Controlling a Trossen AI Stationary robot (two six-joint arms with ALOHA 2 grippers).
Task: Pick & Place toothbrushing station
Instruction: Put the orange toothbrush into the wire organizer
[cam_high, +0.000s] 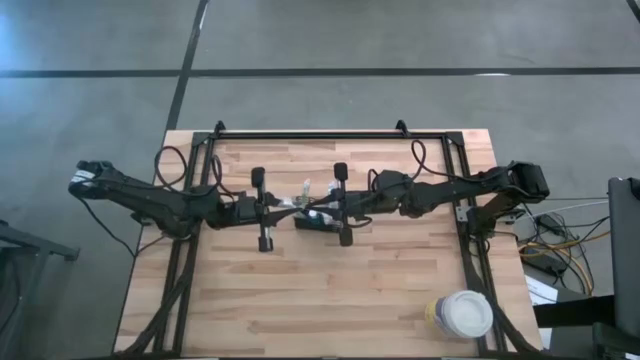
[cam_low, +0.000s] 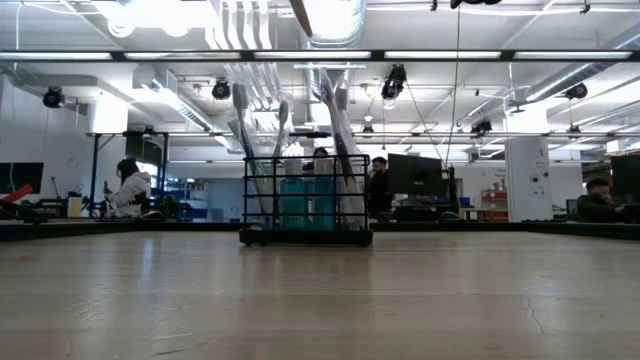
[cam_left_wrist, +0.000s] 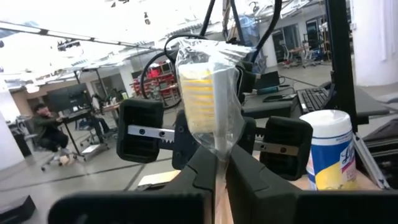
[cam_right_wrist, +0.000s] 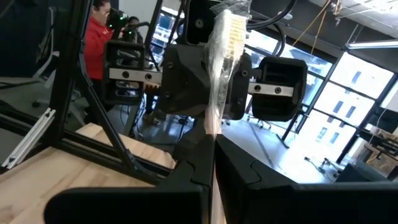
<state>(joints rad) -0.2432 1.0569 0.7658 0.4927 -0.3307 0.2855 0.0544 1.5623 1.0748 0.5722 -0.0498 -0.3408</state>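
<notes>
Caddy (cam_low: 305, 200): small black wire-mesh box, open top, upright at bench (cam_high: 300, 300) centre, between both pincers. Teal items and wrapped toothbrushes stand inside, leaning.

Left pincer (cam_high: 285, 207), at caddy's 9 o'clock: fingers (cam_left_wrist: 202, 171) clenched on toothbrush (cam_left_wrist: 205, 93) in clear crinkled plastic, yellowish bristles.

Right pincer (cam_high: 325, 208), at caddy's 3 o'clock: clenched on a wrapped brush (cam_right_wrist: 225, 43), pale bristles; whether same brush, cannot tell.

Bench: light wood planks, black frame. Round white tub (cam_high: 465, 313) at 4 o'clock, near edge.
</notes>
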